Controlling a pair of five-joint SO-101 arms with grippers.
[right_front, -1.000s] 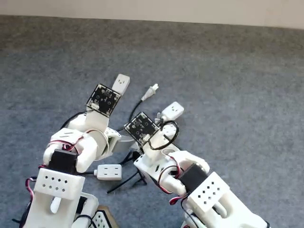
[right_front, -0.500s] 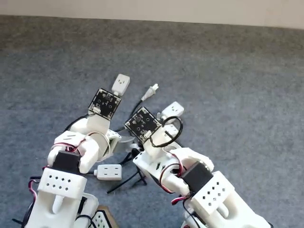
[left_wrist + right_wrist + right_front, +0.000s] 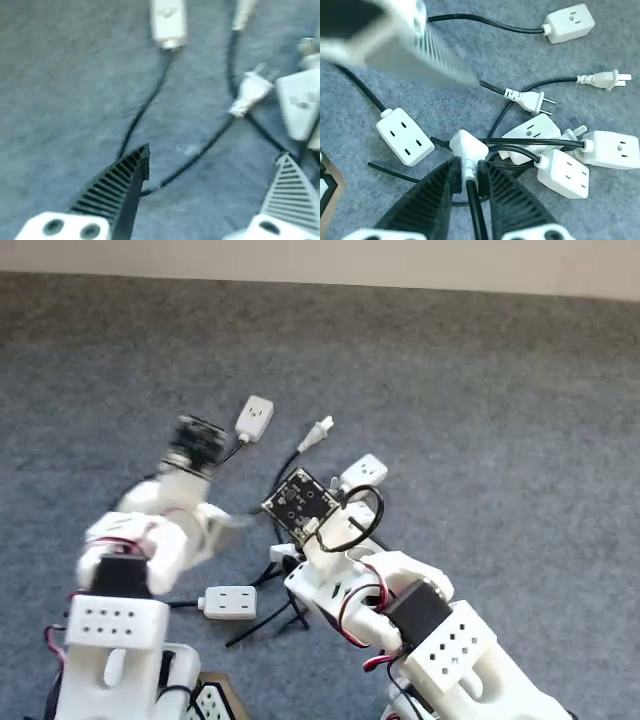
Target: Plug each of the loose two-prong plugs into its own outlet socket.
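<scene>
Several white plugs and sockets, joined by black cords, are spread over the grey carpet (image 3: 480, 390). One white plug (image 3: 468, 146) is clamped between the fingers of the right pincer (image 3: 468, 164), at the near edge of the tangle. Its cord is led back between the two fingers, so the plug is probably held by its body with the prongs turned away from the wrist, ready to be pushed into a socket. The prongs themselves are hidden, so this cannot be confirmed.

Just beside the held plug a heap of sockets (image 3: 535, 131) is found, lying partly one over another with cords crossed on top; it is judged that a socket must be freed or steadied there before anything is pushed in. A loose plug (image 3: 530, 100) is laid near this heap with its two prongs bare, and a second loose plug (image 3: 602, 78) lies farther out. A double socket (image 3: 404, 136) is placed on the other side, and a single socket (image 3: 568, 22) lies well apart.

The left pincer (image 3: 215, 154) is held above the carpet with its fingers wide apart and nothing between them, over a black cord (image 3: 192, 159). It seems to be kept open so that a socket or a plug can be taken.
</scene>
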